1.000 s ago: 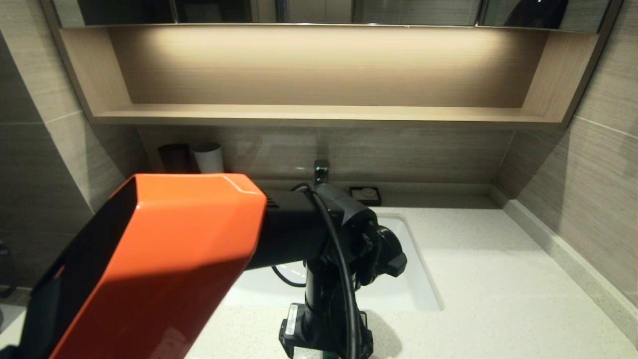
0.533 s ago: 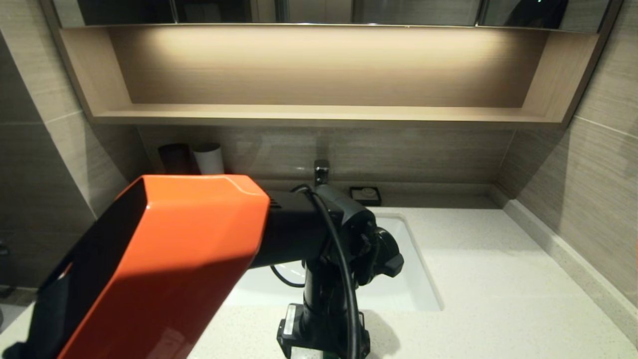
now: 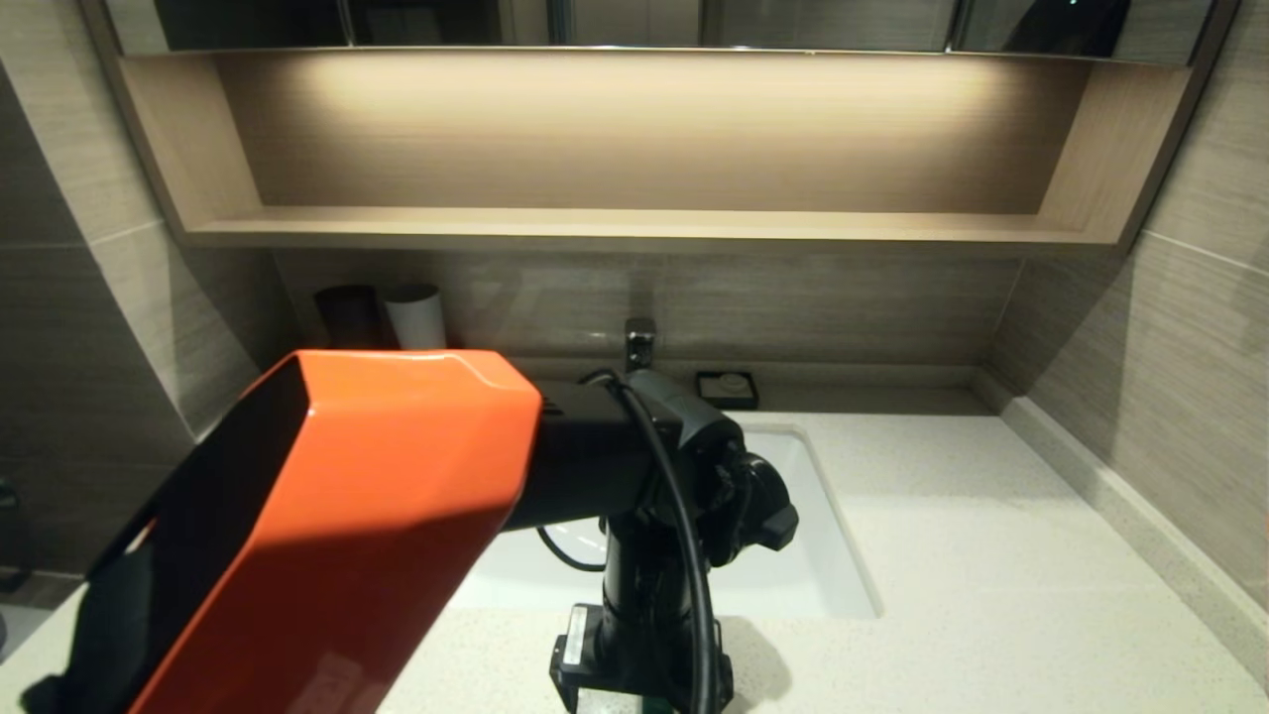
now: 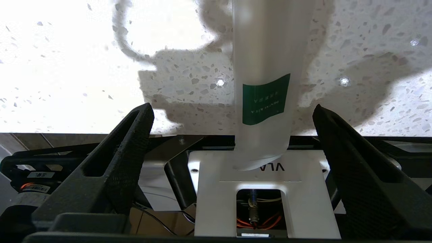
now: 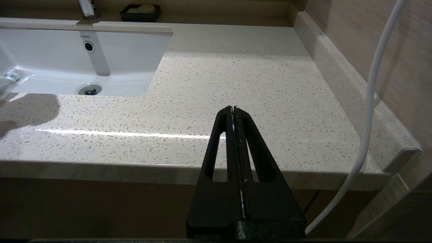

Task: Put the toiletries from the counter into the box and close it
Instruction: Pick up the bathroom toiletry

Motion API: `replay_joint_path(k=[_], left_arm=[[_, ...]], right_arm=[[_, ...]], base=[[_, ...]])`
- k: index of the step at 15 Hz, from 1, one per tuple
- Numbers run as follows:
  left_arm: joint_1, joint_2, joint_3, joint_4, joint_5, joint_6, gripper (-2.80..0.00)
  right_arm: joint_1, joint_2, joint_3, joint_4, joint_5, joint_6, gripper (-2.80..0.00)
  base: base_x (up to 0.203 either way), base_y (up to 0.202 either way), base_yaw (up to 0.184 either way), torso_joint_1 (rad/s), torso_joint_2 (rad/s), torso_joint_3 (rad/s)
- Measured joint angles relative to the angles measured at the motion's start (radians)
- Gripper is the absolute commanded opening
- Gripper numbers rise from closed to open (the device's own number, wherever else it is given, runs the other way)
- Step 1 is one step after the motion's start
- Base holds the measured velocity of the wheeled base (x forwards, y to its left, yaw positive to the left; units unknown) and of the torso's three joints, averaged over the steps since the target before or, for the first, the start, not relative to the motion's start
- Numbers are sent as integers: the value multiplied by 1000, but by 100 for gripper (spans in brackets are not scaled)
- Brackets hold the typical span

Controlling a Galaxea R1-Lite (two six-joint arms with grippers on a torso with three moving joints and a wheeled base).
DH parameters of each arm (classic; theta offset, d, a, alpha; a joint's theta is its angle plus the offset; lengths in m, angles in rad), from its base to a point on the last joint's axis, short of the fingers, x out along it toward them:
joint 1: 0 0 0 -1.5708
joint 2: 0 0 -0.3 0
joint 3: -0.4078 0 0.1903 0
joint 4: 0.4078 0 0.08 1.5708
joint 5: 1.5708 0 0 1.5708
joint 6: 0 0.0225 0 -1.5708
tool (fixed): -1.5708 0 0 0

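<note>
White toiletry packet (image 4: pixel 265 91), one, between open left hand (image 4: pixel 233 114) fingers

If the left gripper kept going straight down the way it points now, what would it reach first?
Most likely the translucent white packet with the green label lying on the speckled counter. It sits between the open left gripper fingers, slightly off-centre; the remaining gap is unclear.

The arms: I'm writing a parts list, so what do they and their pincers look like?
The left arm has a glossy orange shell over a black body, with a black cable looping past its wrist. Both the left pincer and the right pincer have black, tapered, hollowed fingers; a white cable hangs beside the right one.
</note>
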Motion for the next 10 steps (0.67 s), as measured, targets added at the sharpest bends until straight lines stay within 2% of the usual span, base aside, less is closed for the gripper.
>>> replay_joint_path(k=[10], left_arm=[[5,4,-1,-13,-19,-4,0]], right_arm=[[0,0,0,0,0,0,-280]], base=[[0,0,0,0,0,0]])
